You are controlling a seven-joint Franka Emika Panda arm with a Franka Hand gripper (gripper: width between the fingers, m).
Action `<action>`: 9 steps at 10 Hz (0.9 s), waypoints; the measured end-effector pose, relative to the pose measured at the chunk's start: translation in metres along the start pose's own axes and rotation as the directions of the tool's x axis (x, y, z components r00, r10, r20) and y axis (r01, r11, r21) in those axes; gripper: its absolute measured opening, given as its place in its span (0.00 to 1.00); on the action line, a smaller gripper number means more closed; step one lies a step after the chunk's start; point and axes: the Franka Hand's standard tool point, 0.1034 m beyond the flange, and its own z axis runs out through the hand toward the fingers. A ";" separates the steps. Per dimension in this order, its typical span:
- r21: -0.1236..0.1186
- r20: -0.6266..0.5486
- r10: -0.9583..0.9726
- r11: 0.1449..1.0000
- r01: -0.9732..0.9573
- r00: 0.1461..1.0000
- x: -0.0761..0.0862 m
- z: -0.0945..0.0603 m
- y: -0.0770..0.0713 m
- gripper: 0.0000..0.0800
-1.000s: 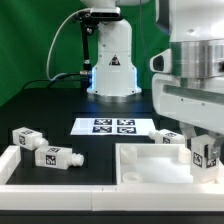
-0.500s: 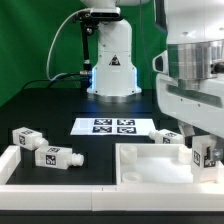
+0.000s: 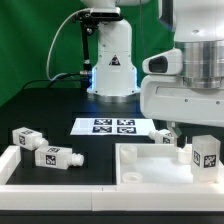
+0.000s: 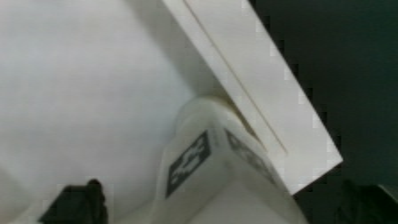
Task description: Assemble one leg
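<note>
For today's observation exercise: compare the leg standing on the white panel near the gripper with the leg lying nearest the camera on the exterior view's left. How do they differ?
The leg by the gripper stands upright on the white panel; the left leg lies on its side on the table. The first sits close under the gripper; the second lies far from it. Both are white blocks bearing black-and-white tags.

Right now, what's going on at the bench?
The Panda arm hangs over the white panel at the exterior view's right. One leg stands upright on the panel's corner, just under the pincer; the pincer is open and does not grip it. Two more legs lie loose at the exterior view's left, and the marker board sits mid-table.
</note>
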 end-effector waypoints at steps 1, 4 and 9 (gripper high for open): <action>0.000 0.000 -0.072 0.997 0.072 0.997 0.000 0.000 0.000 0.81; -0.067 -0.039 -0.585 0.810 0.582 0.810 0.004 0.003 -0.006 0.81; -0.054 -0.052 -0.384 0.923 0.381 0.922 0.004 0.003 -0.005 0.37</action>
